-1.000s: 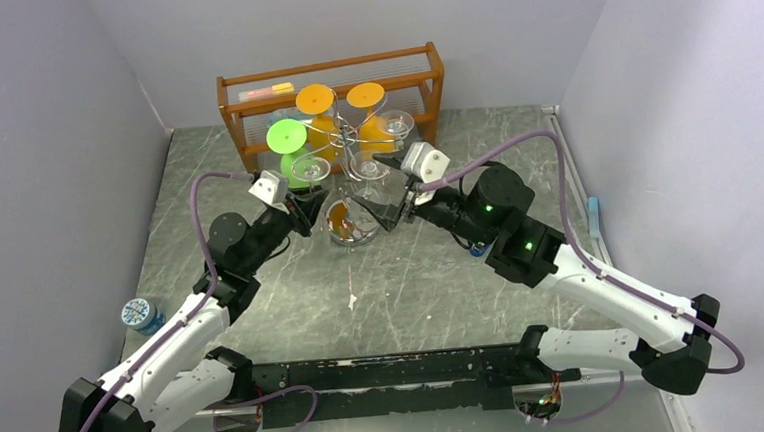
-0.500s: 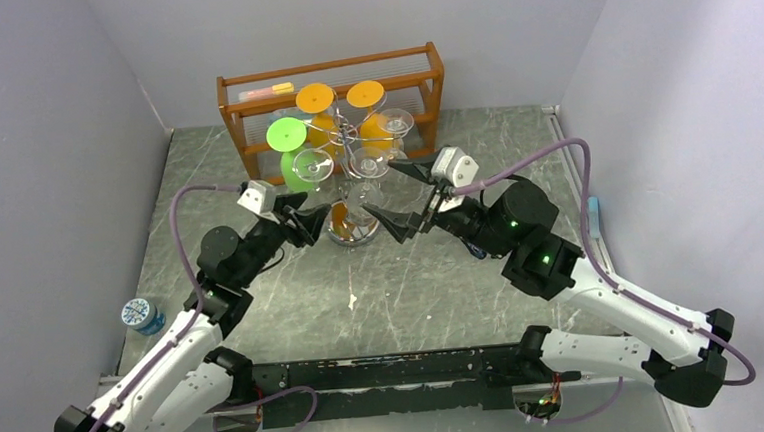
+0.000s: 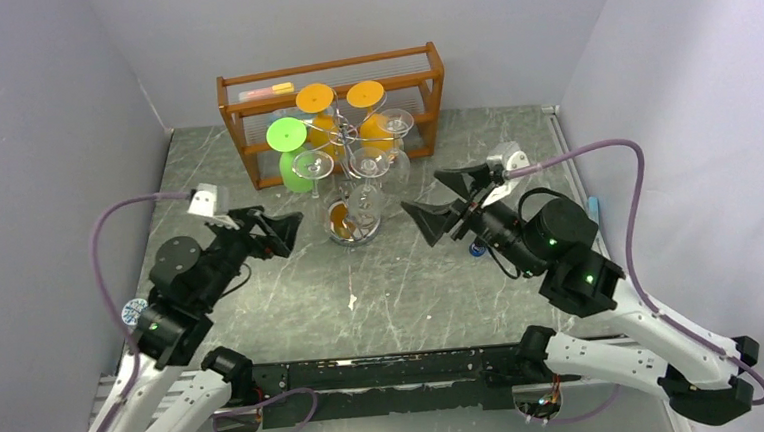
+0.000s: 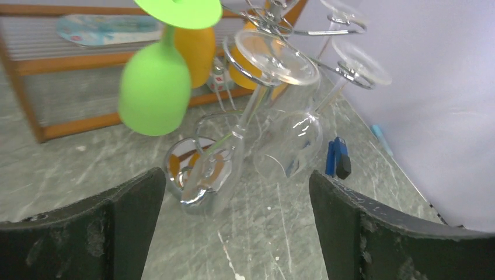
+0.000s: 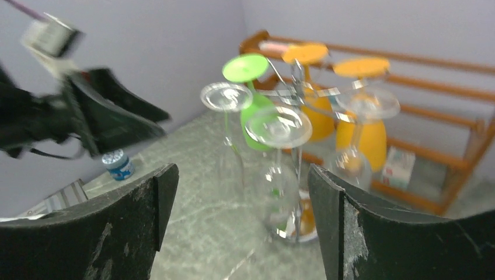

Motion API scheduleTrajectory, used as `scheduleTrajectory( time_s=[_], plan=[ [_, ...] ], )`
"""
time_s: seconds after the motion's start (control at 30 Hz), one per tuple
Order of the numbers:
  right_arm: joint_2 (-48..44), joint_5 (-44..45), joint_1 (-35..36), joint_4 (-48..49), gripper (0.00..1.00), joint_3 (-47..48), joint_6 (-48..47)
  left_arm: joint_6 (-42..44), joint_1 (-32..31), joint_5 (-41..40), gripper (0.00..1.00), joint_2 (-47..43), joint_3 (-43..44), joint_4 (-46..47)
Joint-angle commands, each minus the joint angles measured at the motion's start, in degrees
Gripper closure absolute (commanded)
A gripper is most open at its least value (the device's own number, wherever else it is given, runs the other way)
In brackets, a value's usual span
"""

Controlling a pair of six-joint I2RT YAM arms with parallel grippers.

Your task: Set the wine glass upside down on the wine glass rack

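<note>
The clear wine glass hangs upside down on the wine glass rack. Its foot is caught in a scroll arm on top and its bowl mouth is down near the shiny base, with the stem about vertical. The left gripper and the right gripper flank it. Both are spread wide and empty, well apart from the glass.

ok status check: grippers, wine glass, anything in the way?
Left gripper and right gripper open, empty. Wine glass hanging upside down on rack. Nothing between grippers and rack.
</note>
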Motion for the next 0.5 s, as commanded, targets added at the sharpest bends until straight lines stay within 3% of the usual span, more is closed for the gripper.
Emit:
scheduleTrajectory(
  time_s=[0.0,0.23,0.33,0.47],
  plan=[
    [-3.83,12.46,0.14,-18.64,0.15,0.52,12.52,0.18,0.3,-9.27,0.03,-2.21,10.24,-23.82],
    [-7.44,27.5,0.13,-39.87,0.08,1.86,26.76,5.67,0.33,-17.65,0.04,-1.25,24.59,-42.39],
    [-7.83,32.0,0.19,-46.54,0.01,3.34,30.09,6.73,0.3,-20.68,0.04,-1.05,30.3,-46.86],
    [-7.15,35.14,0.13,-54.78,0.0,8.35,33.89,8.66,0.33,-25.4,0.03,-2.22,36.22,-50.41]
  ],
)
